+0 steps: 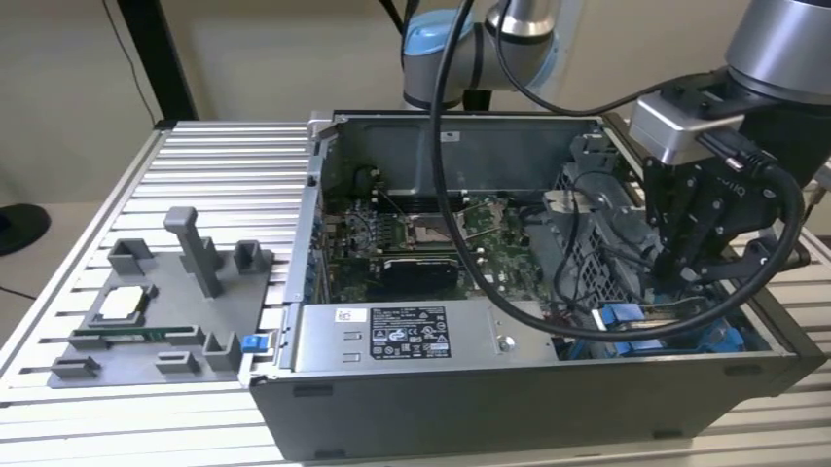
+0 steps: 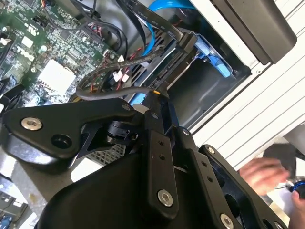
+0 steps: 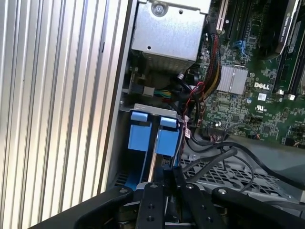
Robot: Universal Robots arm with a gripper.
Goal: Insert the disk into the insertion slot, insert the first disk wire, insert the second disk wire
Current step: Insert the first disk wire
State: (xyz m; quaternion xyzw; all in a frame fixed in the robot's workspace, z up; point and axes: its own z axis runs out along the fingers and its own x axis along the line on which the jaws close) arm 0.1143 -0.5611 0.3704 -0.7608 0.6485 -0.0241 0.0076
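While the slatted table (image 1: 208,165) carries the open computer case (image 1: 520,404), the gripper (image 1: 672,275) hangs inside the case's corner at the exterior view's right.
In the first wrist view the insertion slot (image 3: 145,109) stands beside the case wall with the disk (image 3: 141,137) sitting in it, blue carrier tabs upright; in the second wrist view the jaws are clenched on the end of a black wire (image 2: 114,90), just above that bay.
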